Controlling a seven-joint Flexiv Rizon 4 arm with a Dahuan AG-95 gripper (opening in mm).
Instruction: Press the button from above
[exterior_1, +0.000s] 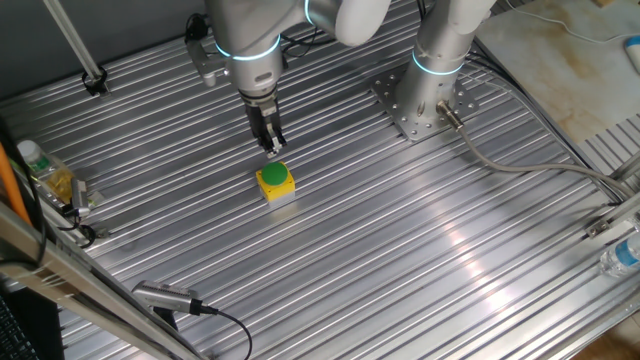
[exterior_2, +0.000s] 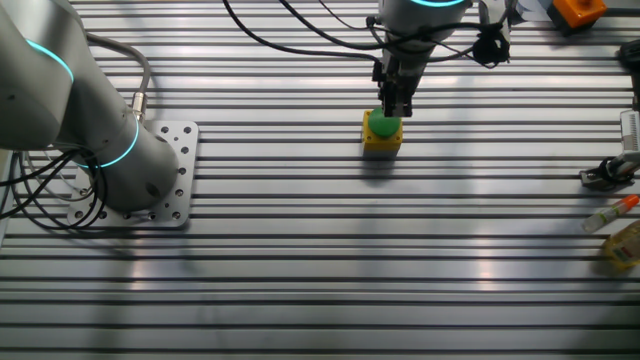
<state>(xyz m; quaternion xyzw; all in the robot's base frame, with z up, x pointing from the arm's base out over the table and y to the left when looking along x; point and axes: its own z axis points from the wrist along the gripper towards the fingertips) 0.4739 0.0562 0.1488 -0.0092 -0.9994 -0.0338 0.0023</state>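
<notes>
The button (exterior_1: 274, 176) is a round green cap on a yellow box (exterior_1: 275, 186) with a pale grey base, standing on the ribbed metal table. It also shows in the other fixed view (exterior_2: 382, 126). My gripper (exterior_1: 272, 147) points straight down, a short way above and slightly behind the cap, with a small gap between tips and cap. The two dark fingers meet at their tips and hold nothing. In the other fixed view my gripper (exterior_2: 393, 110) overlaps the cap's far edge.
The arm's base (exterior_1: 425, 95) is bolted to a plate at the back right. A cable (exterior_1: 520, 168) runs along the table from it. Bottles (exterior_1: 45, 175) lie at the left edge, and one bottle (exterior_1: 620, 258) at the right edge.
</notes>
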